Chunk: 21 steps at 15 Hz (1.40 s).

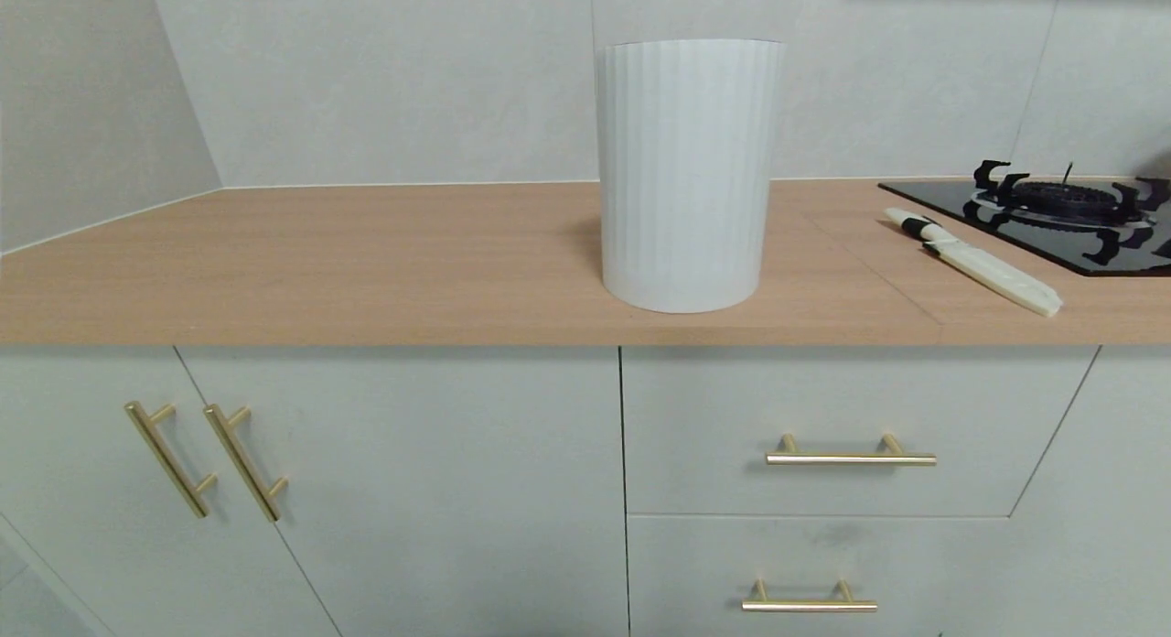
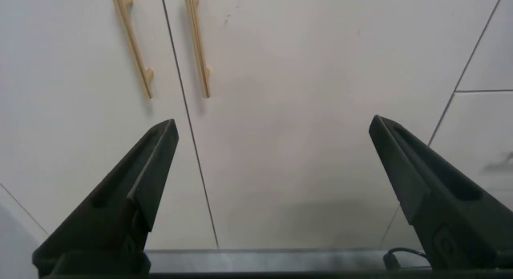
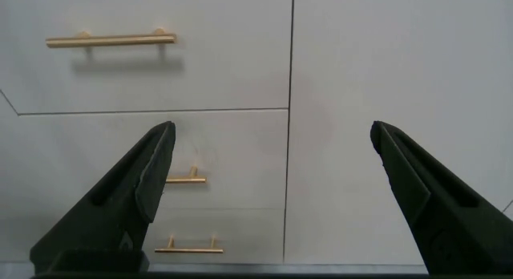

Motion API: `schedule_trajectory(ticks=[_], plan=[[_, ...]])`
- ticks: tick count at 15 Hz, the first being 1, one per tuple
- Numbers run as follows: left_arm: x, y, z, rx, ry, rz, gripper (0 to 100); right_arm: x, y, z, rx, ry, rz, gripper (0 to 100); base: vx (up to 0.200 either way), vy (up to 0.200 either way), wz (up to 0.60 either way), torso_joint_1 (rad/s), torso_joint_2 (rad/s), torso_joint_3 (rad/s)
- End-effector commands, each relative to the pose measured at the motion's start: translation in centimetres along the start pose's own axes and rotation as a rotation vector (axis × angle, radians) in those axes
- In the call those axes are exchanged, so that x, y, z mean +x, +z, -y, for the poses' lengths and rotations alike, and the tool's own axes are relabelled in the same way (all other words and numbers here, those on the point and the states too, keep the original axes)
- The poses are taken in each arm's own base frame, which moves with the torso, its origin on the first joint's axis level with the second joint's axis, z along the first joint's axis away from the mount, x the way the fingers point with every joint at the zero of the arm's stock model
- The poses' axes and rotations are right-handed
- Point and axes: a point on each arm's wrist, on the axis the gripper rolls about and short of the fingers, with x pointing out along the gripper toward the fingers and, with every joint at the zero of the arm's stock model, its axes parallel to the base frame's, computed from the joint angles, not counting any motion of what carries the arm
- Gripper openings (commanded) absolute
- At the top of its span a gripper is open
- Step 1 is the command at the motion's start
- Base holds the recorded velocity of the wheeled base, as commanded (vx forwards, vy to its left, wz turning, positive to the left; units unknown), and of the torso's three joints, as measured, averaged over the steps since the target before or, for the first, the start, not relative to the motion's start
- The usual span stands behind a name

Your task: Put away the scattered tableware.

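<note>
1. Now both arms sit low before the cabinet fronts. The left gripper [image 2: 272, 123] has its fingers [image 2: 136, 191] spread wide and empty, facing the double doors [image 2: 321, 151]. The right gripper [image 3: 272, 127] is likewise wide open and empty, facing the drawers [image 3: 152, 78].
2. Step in hand is likely the reach for the knife [image 1: 974, 263], and the right arm is on the nearer side. It should rise above the tabletop [image 1: 366, 262] edge first, then descend with the fingers across the knife's long axis.
3. The knife lies flat and diagonal on the right of the tabletop, well apart from the white ribbed holder [image 1: 684, 175].
4. The holder stands upright mid-tabletop and is tall, so a drop must clear its rim. Its inside is hidden.
5. In the way: the gas hob [image 1: 1061, 211] and its pan supports, just beside the knife.
</note>
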Motion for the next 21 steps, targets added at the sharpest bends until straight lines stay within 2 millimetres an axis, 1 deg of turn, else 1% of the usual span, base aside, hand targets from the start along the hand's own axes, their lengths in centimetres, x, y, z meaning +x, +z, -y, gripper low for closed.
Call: schedule_trajectory(ticks=[1,12,16,21], plan=[[0.00,0.00,0.00,0.000,0.000,0.000,100,0.01,0.01,0.00,0.000,0.000,-0.001,100,0.200,0.000,0.00,-0.002,0.00,-0.002],[0.00,0.00,0.00,0.000,0.000,0.000,100,0.01,0.01,0.00,0.000,0.000,-0.001,100,0.000,0.000,0.00,0.000,0.00,0.000],[0.00,0.00,0.00,0.000,0.000,0.000,100,0.01,0.01,0.00,0.000,0.000,-0.001,100,0.000,0.000,0.00,0.049,-0.22,-0.231],[0.00,0.00,0.00,0.000,0.000,0.000,100,0.01,0.01,0.00,0.000,0.000,-0.001,100,0.000,0.000,0.00,0.173,-0.51,-0.293]])
